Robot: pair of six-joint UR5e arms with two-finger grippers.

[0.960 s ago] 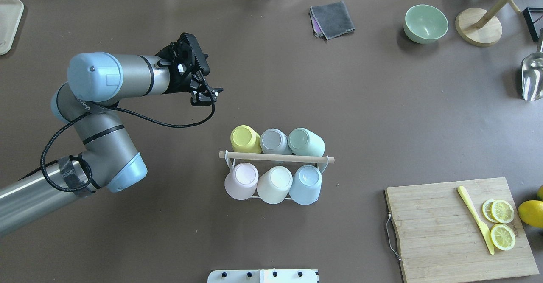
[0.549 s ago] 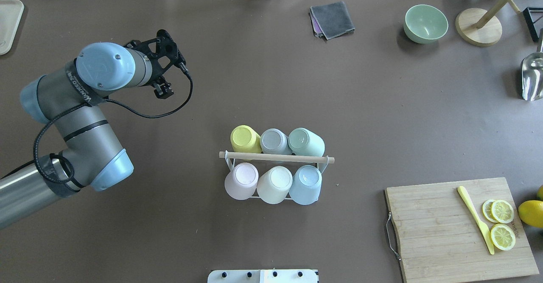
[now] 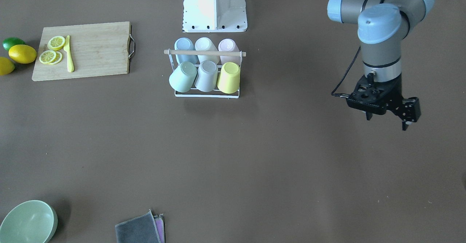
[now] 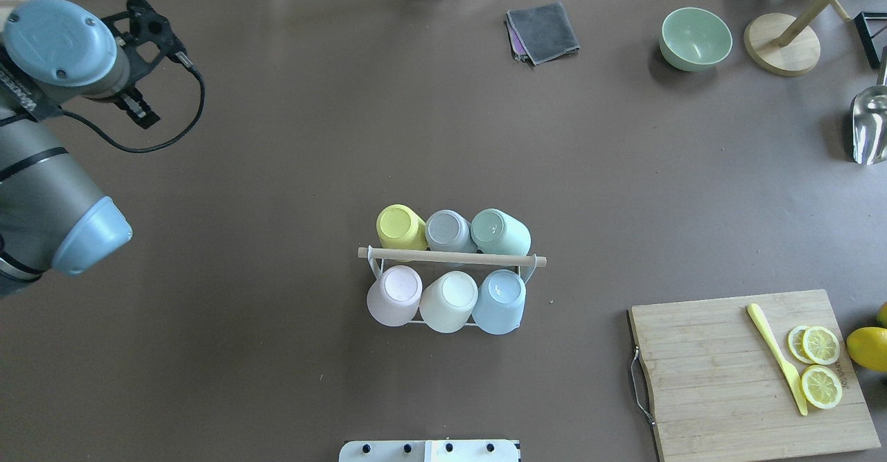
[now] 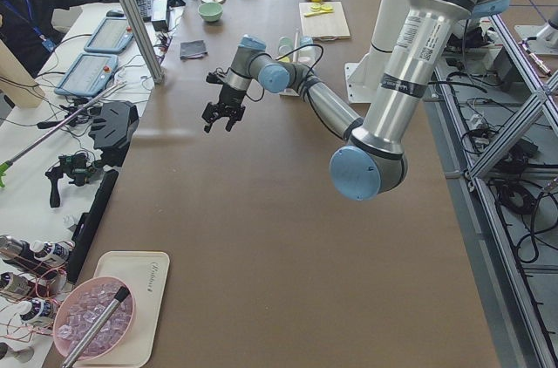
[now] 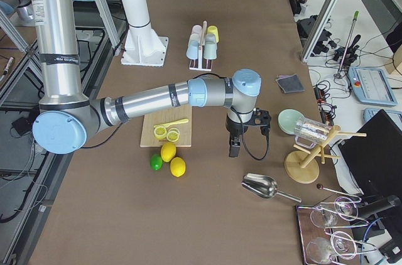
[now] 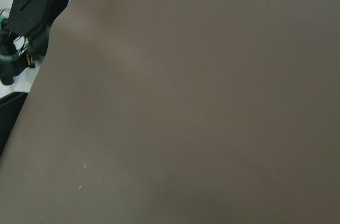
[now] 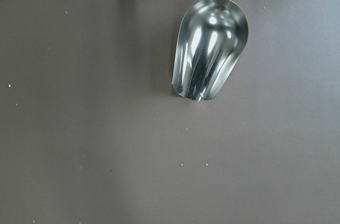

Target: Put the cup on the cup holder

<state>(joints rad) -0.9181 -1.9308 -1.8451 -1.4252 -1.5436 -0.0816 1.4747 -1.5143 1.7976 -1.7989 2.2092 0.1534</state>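
Spread apart and pinching nothing, the jaws of the left gripper (image 3: 386, 122) had swung away toward the far left corner of the table (image 4: 624, 171) over the last second, from a spot not far off the rack's far left side, and the left arm (image 4: 41, 192) had folded back with them. From where I stood it hung over bare brown tabletop, well apart from anything. Nothing else had shifted. The cup holder (image 4: 450, 257) sat near the middle of the table with every place taken. The yellow cup (image 4: 398, 226), grey cup (image 4: 449, 230) and mint cup (image 4: 499, 232) stood upside down along its far row. The pink cup (image 4: 393, 294), cream cup (image 4: 449, 299) and blue cup (image 4: 500, 300) did the same along its near row. I could see no cup loose on the table. By my reckoning the placing was done, and all that was left was for the left arm to finish backing off. Far over on the right, the right gripper (image 6: 234, 149) hung above a metal scoop (image 8: 210, 49), well apart from the rack. I could not tell how its jaws stood, and it seemed to have no part in the job.
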